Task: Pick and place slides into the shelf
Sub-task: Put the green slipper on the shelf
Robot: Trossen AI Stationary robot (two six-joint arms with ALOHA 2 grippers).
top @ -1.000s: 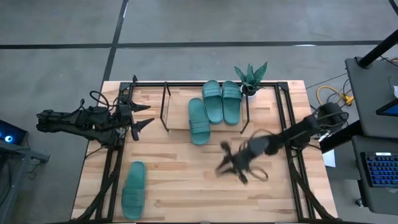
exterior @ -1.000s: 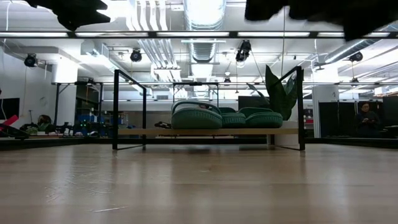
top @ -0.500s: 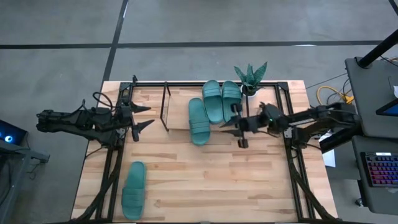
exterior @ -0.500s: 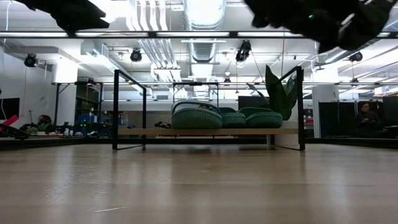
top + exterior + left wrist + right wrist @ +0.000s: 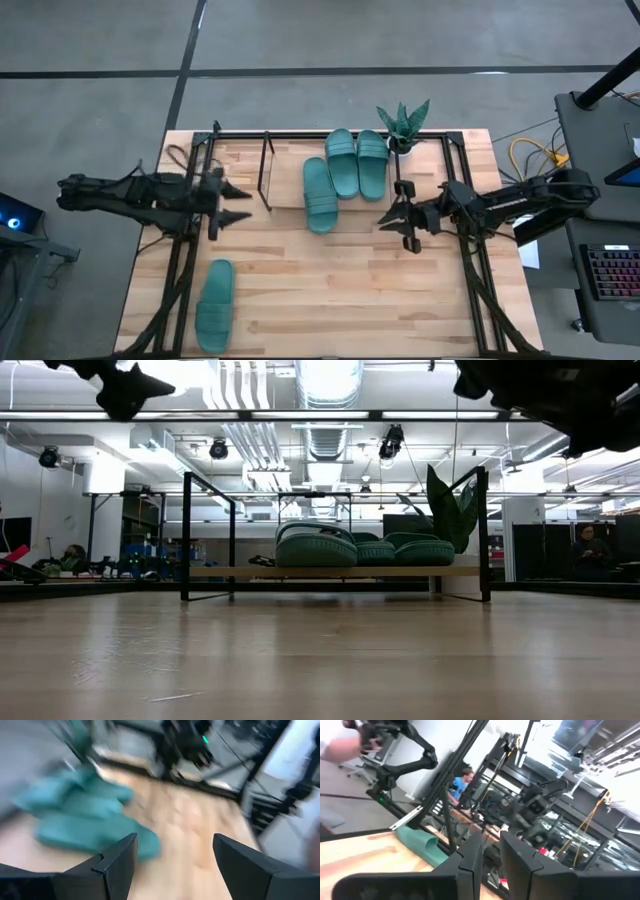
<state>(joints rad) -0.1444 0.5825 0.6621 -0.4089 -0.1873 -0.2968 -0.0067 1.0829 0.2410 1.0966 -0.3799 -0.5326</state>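
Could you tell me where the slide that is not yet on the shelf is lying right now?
In the high view, the lone slide lies flat near the table's front-left corner, beside the black frame, apart from both grippers.

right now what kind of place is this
Most likely a robotics lab or industrial workspace: exposed ceiling ducts and strip lights overhead, a bare concrete floor around the wooden table, and a keyboard on a desk beside the rig.

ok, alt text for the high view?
Three teal-green rubber slide sandals lie on the low black-rod shelf, and a fourth lies on the wooden table near its front left corner. The left gripper hovers part open and empty, and the right gripper hovers nearly closed.
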